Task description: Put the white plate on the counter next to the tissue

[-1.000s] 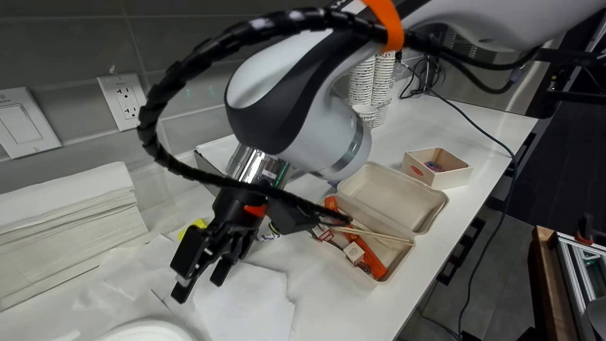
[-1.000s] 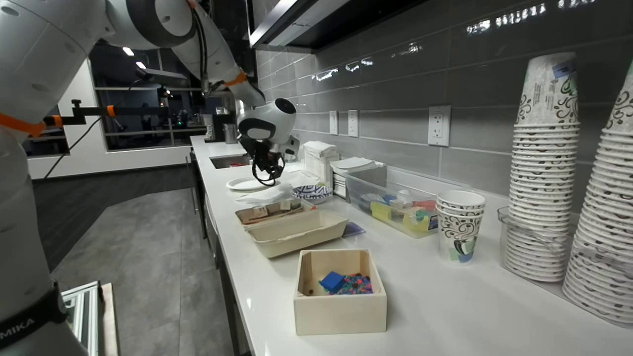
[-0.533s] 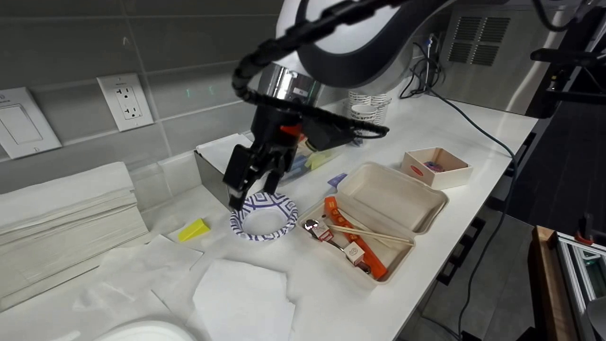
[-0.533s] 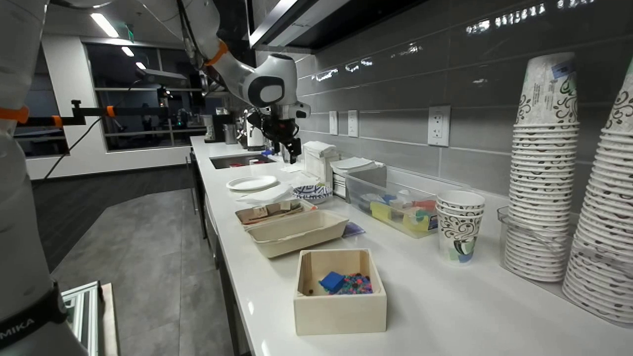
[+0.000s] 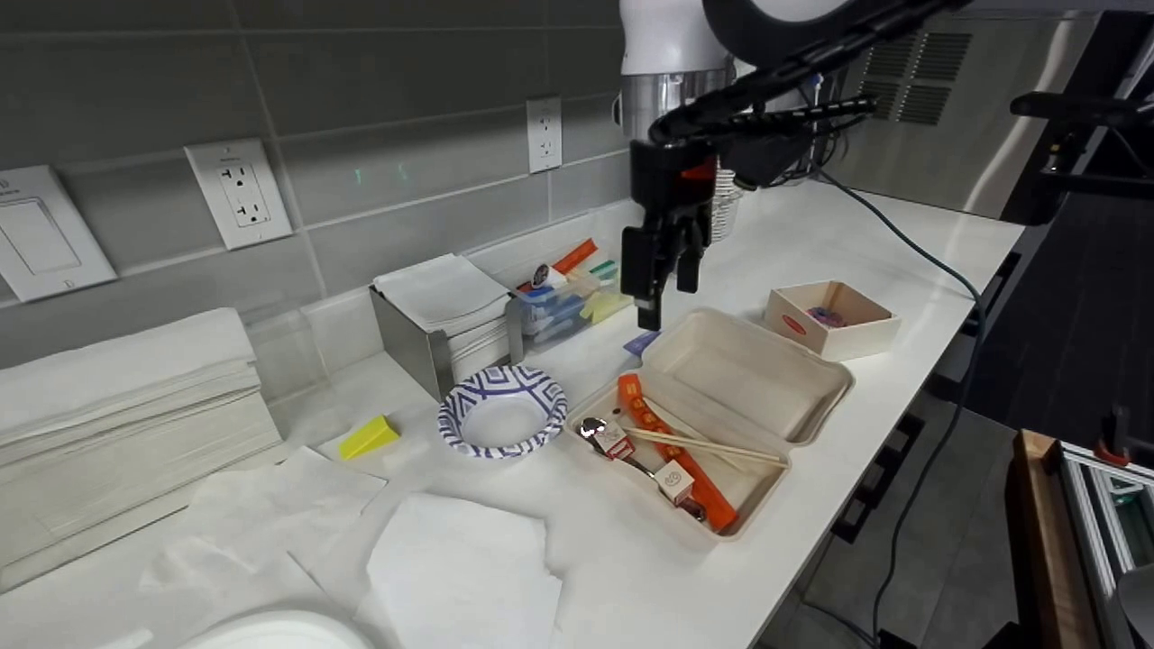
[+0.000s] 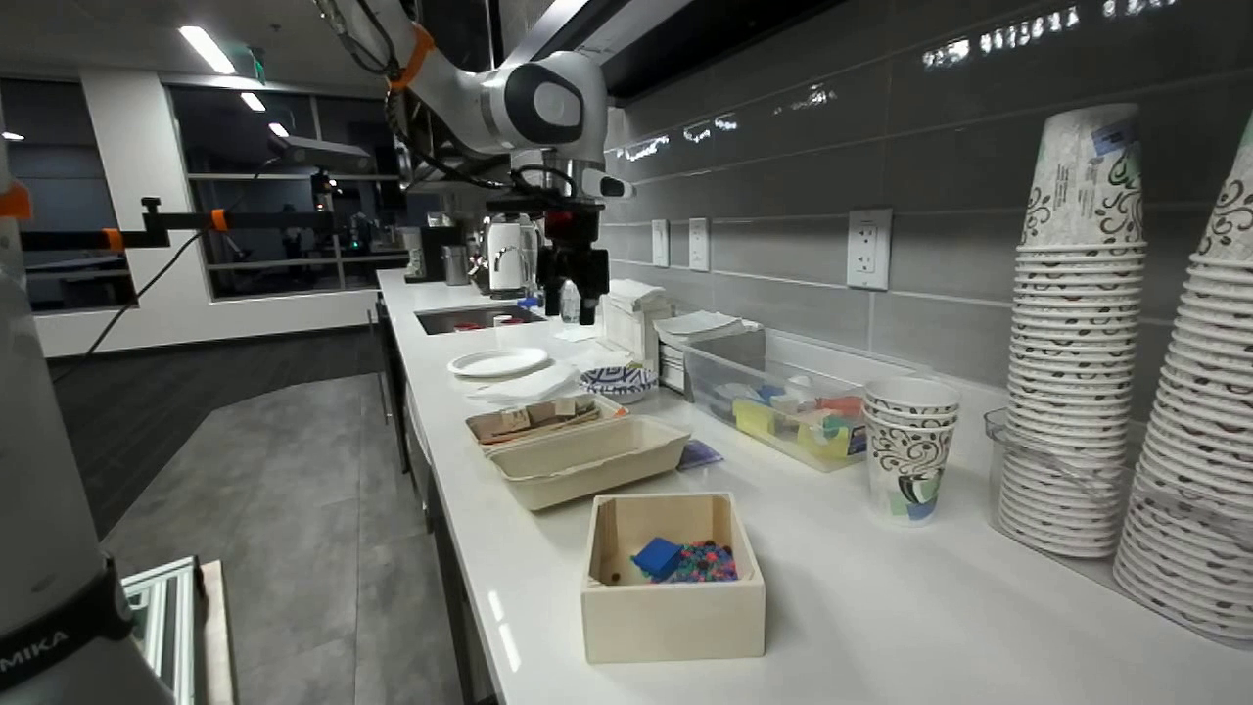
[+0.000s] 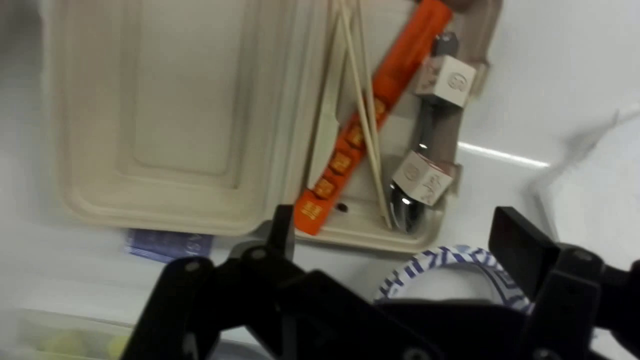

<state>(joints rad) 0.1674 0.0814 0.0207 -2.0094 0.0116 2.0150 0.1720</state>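
The white plate lies flat on the white counter, cut off by the bottom edge in an exterior view. It shows whole in an exterior view, right beside the tissue. The tissue is a flat white sheet, and part of it shows at the right edge of the wrist view. My gripper hangs well above the counter, away from the plate, fingers pointing down. In the wrist view the fingers are wide apart with nothing between them. The plate is out of the wrist view.
An open takeout box holds a spoon, chopsticks and an orange wrapper. A blue-patterned bowl-like plate, napkin stacks, a clear bin, a wooden box and paper cups stand around. A tiled wall runs behind.
My gripper has risen and moved away from the white plate, past the patterned plate towards the takeout box, and now points straight down. The white plate and tissue have not moved.
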